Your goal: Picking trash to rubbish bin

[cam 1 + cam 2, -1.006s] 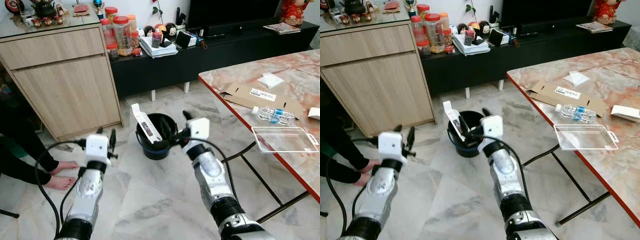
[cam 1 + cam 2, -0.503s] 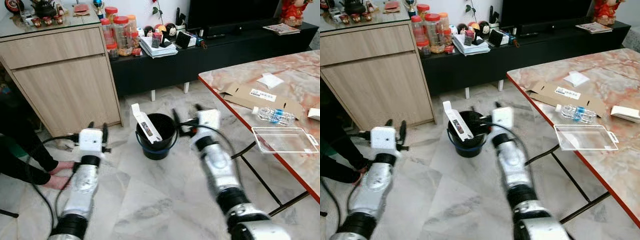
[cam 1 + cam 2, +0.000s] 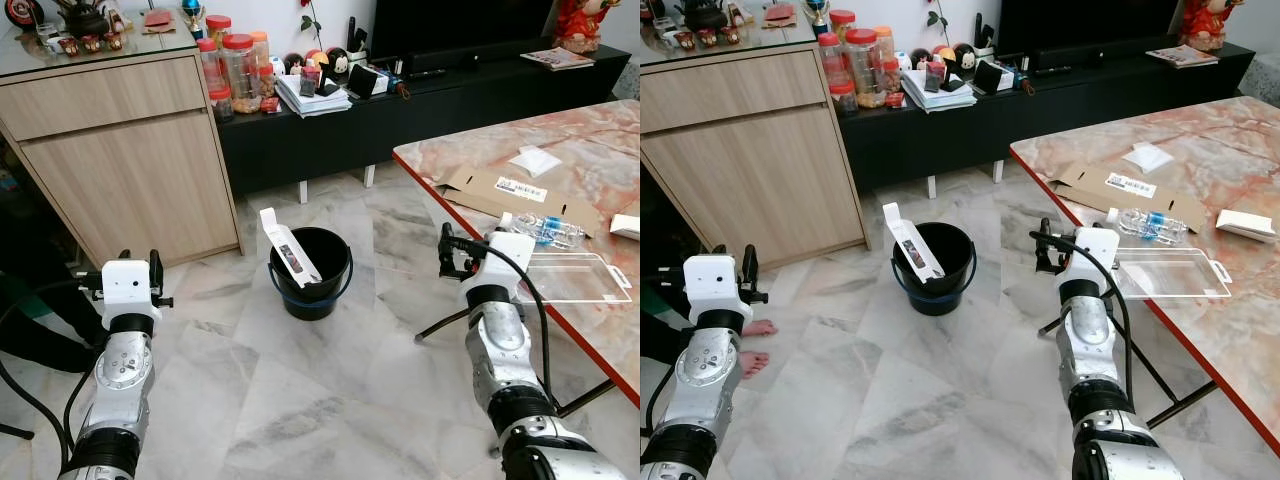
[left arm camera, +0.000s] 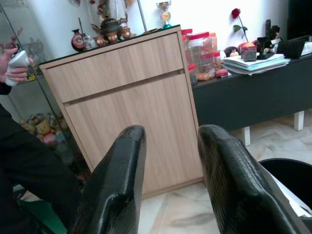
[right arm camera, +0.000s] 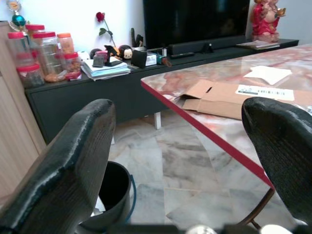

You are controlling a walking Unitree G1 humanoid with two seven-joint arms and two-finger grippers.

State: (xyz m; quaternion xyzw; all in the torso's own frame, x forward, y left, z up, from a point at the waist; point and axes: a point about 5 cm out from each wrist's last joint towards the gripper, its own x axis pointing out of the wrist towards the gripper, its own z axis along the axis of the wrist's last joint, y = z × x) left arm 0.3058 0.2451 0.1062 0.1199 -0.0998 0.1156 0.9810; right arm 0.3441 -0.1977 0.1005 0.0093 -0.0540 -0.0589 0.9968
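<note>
A black rubbish bin (image 3: 311,272) stands on the marble floor, with a white carton (image 3: 288,249) sticking up out of its left rim. My right gripper (image 3: 448,250) hangs open and empty to the right of the bin, close to the table's red edge. The right wrist view looks between its wide-spread fingers (image 5: 73,161) at the floor and the table's edge. On the table lie flattened cardboard (image 3: 515,190), a plastic bottle (image 3: 545,229), a clear plastic tray (image 3: 575,278) and a white tissue (image 3: 538,160). My left gripper (image 3: 138,262) is open and empty, well left of the bin.
A wooden cabinet (image 3: 130,150) stands behind the bin on the left, and a black TV bench (image 3: 400,110) runs along the wall. A person in dark clothes is at the far left, a bare foot (image 3: 752,345) on the floor. Table legs (image 3: 470,315) cross beneath my right arm.
My right gripper has drawn back from over the bin to the right, beside the table edge. My left arm has swung further left. The carton stays in the bin.
</note>
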